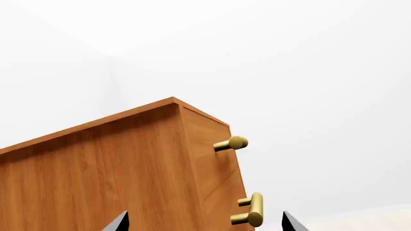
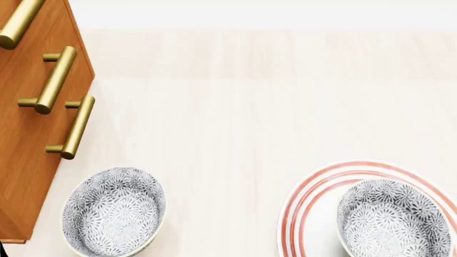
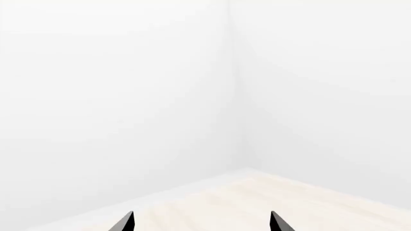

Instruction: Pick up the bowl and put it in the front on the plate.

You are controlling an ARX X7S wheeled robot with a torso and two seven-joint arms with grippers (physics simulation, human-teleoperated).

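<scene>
On the pale table (image 2: 236,107), seen from the head camera: two patterned grey bowls and one red-ringed plate (image 2: 307,198). At the near right, one bowl (image 2: 389,222) seated upright inside the plate's rim, touching it, both cut off by the frame edge. At the near left, a second bowl (image 2: 114,211) upright on the bare tabletop, just beside the wooden cabinet (image 2: 29,134) with its brass bar handles (image 2: 57,79), well apart from the plate. Thus a bowl already on the plate, as the task sentence asks; whether this one counts as the bowl "in the front", or whether the task placed it there, not decidable from a single moment. Equally consistent with a finished placement and arms drawn back, or with a scene in which the plated bowl belongs there and the left-hand bowl remains the target. Only a dark sliver of a gripper visible in the head view, at the bottom-left corner, hence nothing held over either bowl. In the left wrist view: left gripper (image 1: 205,222) shown only as two dark fingertips set wide apart, nothing between them, aimed upward past the cabinet's corner and handles toward a blank wall. In the right wrist view: right gripper (image 3: 201,221) likewise spread wide and empty, pointed at a bare room corner and a strip of table, away from both bowls.
</scene>
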